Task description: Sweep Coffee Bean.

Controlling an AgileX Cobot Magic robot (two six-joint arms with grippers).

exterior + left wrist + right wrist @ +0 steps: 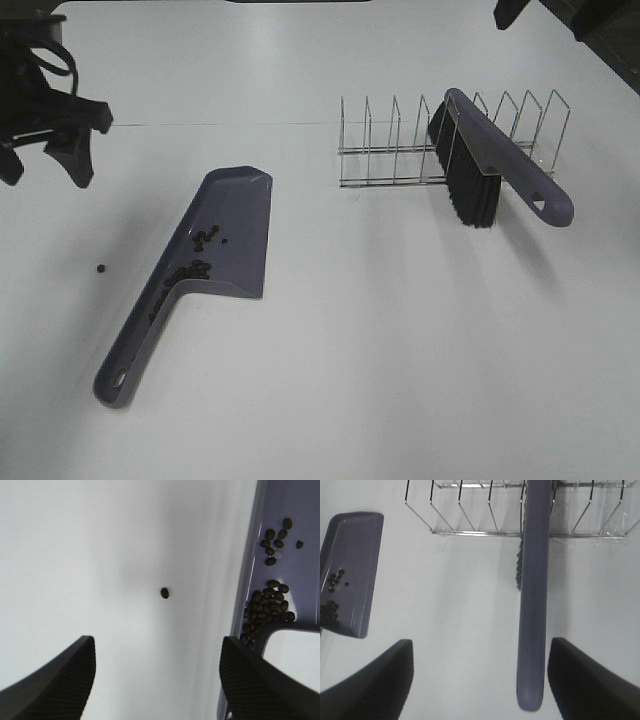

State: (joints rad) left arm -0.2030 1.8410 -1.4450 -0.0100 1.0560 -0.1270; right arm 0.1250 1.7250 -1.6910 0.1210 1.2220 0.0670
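A grey-purple dustpan (228,235) lies on the white table, its handle pointing toward the near left. Coffee beans (194,262) are heaped where pan and handle meet (267,605). One loose bean (101,268) lies on the table left of the pan (165,593). My left gripper (45,165) hovers at the far left, open and empty (157,645), above that bean. The brush (490,165), purple back and black bristles, leans in the wire rack (400,150). My right gripper (481,650) is open high above the brush handle (532,630), not touching it.
The wire rack's prongs (470,510) stand at the back right, around the brush. The dustpan's far lip (355,525) faces the rack side. A dark part of the right arm (510,12) shows at the top edge.
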